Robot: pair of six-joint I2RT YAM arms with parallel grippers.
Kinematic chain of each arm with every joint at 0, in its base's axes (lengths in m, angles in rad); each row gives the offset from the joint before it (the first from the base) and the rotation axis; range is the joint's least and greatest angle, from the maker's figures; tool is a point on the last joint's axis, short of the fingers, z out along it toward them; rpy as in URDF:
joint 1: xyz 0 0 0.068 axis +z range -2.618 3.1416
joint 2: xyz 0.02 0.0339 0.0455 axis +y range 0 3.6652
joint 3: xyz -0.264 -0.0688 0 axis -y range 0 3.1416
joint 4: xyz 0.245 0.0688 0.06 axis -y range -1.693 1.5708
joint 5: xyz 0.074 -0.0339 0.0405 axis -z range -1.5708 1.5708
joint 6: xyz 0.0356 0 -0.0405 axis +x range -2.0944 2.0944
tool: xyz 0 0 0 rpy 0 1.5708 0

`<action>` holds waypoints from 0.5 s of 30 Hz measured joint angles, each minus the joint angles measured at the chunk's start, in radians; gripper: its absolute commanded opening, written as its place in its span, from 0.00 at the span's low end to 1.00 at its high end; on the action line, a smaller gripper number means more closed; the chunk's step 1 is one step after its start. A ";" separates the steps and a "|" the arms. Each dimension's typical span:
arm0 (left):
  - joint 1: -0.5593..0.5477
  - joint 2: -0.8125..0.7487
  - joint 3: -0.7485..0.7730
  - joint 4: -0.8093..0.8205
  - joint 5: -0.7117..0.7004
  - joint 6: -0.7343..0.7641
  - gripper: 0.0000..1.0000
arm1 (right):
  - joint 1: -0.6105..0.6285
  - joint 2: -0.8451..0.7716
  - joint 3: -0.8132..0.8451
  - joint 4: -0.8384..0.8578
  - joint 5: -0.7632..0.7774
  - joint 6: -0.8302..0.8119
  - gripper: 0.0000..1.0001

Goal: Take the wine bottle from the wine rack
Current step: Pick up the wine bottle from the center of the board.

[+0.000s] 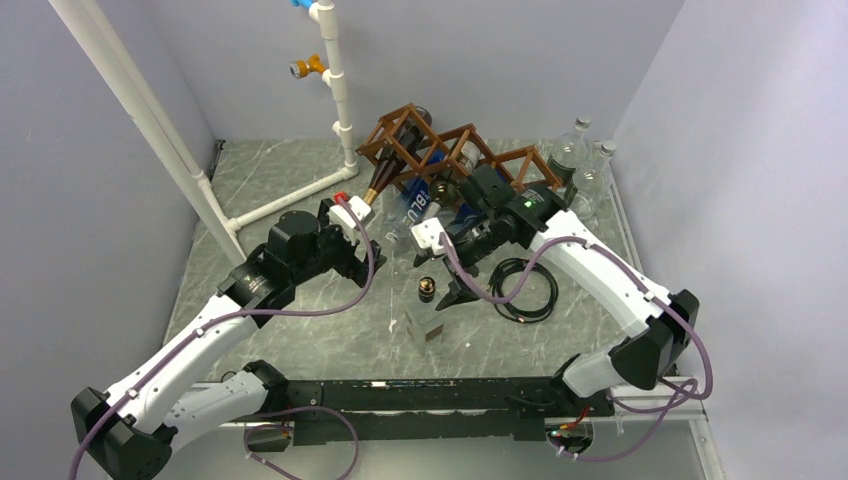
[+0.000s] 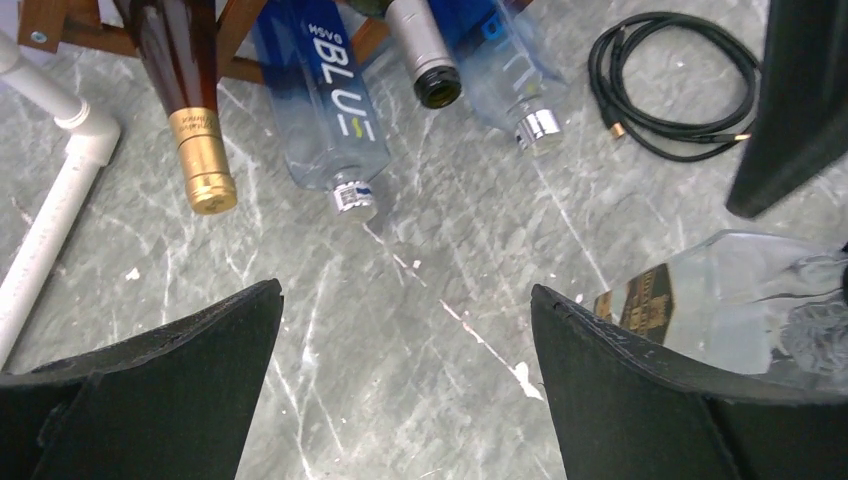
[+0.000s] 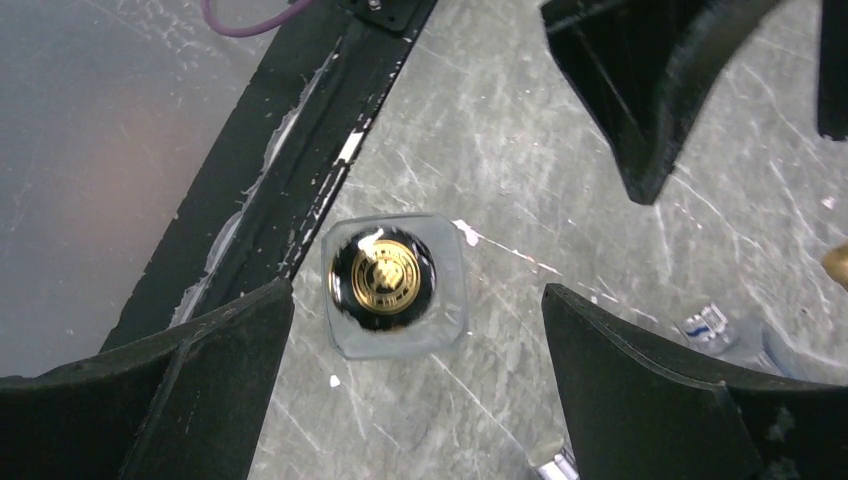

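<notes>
The brown wooden wine rack (image 1: 500,160) stands at the back of the table with several bottles lying in its cells. The wine bottle (image 2: 196,150), dark with a gold foil neck, lies in the left cell (image 1: 383,182), neck toward the arms. My left gripper (image 2: 405,290) is open over bare table, short of the bottle necks (image 1: 356,258). My right gripper (image 3: 417,290) is open too, hovering just beside a square clear bottle (image 3: 393,283) with a black and gold cap, which stands upright (image 1: 427,312). Neither gripper holds anything.
A blue bottle (image 2: 330,100), a dark open-mouthed bottle (image 2: 425,60) and a silver-capped bottle (image 2: 515,90) stick out of the rack. A coiled black cable (image 1: 525,290) lies right of centre. White pipes (image 1: 190,160) cross the left side. Clear bottles (image 1: 575,150) stand to the right of the rack.
</notes>
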 measured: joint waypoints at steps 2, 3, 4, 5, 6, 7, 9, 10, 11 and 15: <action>0.001 0.003 -0.002 -0.011 -0.017 0.011 1.00 | 0.028 0.022 0.011 -0.009 0.013 -0.003 0.92; 0.002 0.003 -0.002 -0.014 -0.022 0.014 1.00 | 0.040 0.031 0.013 -0.011 0.020 -0.004 0.90; 0.002 0.003 -0.002 -0.014 -0.024 0.016 1.00 | 0.048 0.035 0.013 -0.014 0.025 -0.005 0.88; 0.002 0.003 -0.002 -0.014 -0.027 0.019 0.99 | 0.056 0.039 0.014 -0.018 0.030 -0.006 0.86; 0.002 0.003 -0.002 -0.016 -0.030 0.022 1.00 | 0.061 0.042 0.014 -0.021 0.033 -0.007 0.83; 0.002 0.003 -0.002 -0.020 -0.031 0.028 1.00 | 0.064 0.043 0.014 -0.021 0.038 -0.007 0.80; 0.002 0.003 -0.002 -0.027 -0.031 0.030 0.99 | 0.071 0.045 0.014 -0.025 0.045 -0.008 0.75; 0.002 0.003 -0.002 -0.029 -0.031 0.032 1.00 | 0.074 0.045 0.014 -0.027 0.045 -0.007 0.71; 0.002 0.003 -0.002 -0.029 -0.031 0.032 0.99 | 0.077 0.045 0.015 -0.028 0.045 -0.008 0.69; 0.002 0.003 -0.002 -0.030 -0.031 0.033 0.99 | 0.089 0.055 0.026 -0.035 0.044 -0.010 0.58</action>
